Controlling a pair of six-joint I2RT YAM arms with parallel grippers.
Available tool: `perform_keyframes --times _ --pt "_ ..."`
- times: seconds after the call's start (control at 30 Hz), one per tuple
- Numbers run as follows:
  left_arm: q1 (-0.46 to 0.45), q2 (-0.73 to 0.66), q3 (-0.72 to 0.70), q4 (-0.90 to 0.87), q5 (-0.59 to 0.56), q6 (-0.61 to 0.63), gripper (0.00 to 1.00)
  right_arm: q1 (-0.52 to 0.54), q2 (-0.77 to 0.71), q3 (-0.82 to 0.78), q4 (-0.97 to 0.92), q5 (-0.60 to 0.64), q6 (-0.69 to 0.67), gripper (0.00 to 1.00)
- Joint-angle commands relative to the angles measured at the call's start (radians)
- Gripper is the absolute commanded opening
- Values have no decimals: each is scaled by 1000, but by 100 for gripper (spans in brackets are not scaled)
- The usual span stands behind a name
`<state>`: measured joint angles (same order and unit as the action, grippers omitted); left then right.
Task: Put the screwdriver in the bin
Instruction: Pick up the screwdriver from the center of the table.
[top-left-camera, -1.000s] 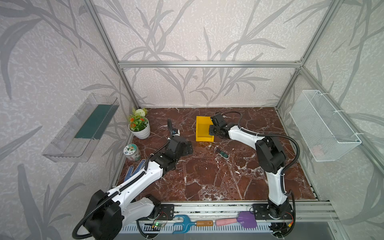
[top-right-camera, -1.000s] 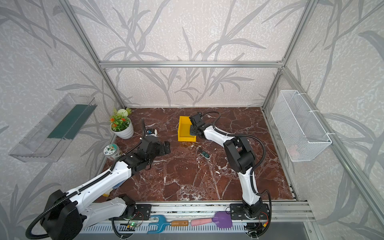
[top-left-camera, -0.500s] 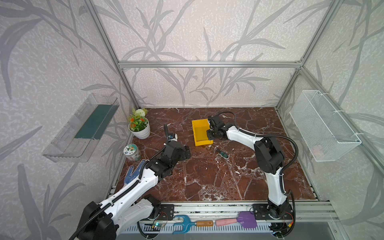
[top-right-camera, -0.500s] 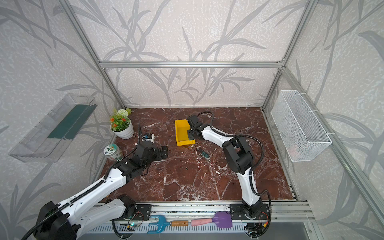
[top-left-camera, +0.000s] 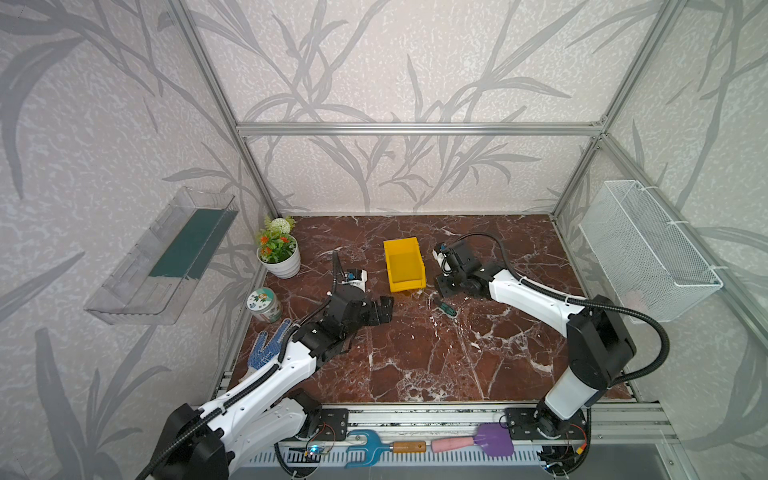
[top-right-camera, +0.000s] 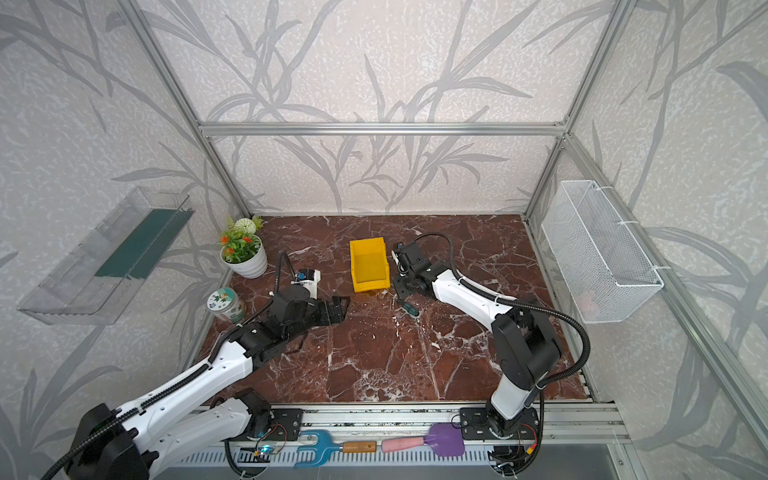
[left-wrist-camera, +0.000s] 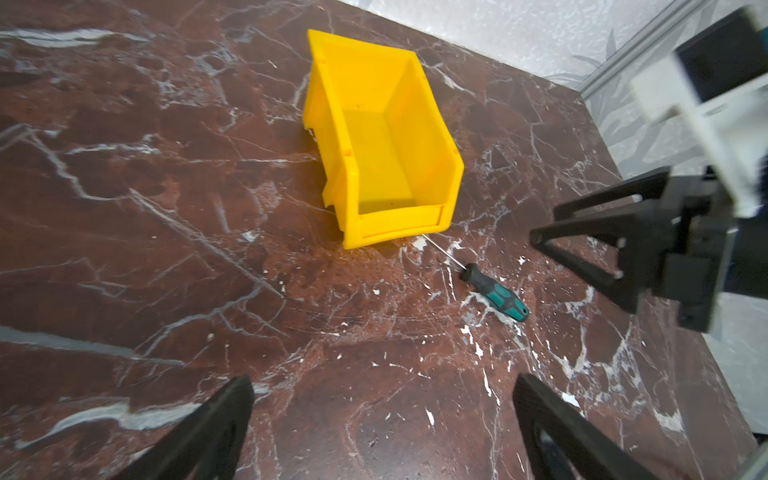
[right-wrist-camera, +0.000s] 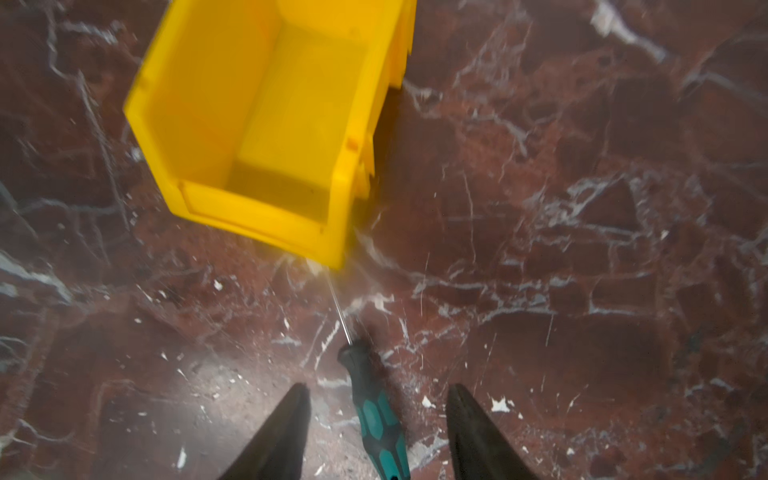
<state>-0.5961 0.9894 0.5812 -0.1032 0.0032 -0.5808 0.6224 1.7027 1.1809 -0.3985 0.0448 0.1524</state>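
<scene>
Two arms reach over the dark red marble tabletop (top-left-camera: 415, 357), and I read both as holding nothing. My right gripper (right-wrist-camera: 379, 387) has its black fingers (right-wrist-camera: 291, 415) parted on either side of the small screwdriver with the green-and-black handle and thin metal shaft (right-wrist-camera: 376, 409). A gap shows between the handle and each finger, so nothing is clamped. How far the fingertips sit above the marble I cannot tell.

That screwdriver lies flat on the marble, outside the bright yellow rectangular plastic bin (right-wrist-camera: 249, 218). Its shaft points at the corner of the bin's low cut-away front lip. The tip reaches right up to the plastic, though I cannot tell whether it touches. The bin stands upright with its opening facing up.

My left gripper (left-wrist-camera: 382, 379) is spread wide over bare marble. It faces the bin's front from the left, well apart from the screwdriver.
</scene>
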Motion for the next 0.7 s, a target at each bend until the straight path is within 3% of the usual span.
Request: perform_keyframes --times 0.0,0.37,0.67 --pt "-17 43 7 98 68 -17 99 -3 31 -15 -72 -22 -23 55" --pt "-58 105 19 114 81 -45 99 -3 145 4 -152 -48 -12 49" --pt "-58 75 3 91 27 -40 99 15 156 -29 -152 -50 -23 26"
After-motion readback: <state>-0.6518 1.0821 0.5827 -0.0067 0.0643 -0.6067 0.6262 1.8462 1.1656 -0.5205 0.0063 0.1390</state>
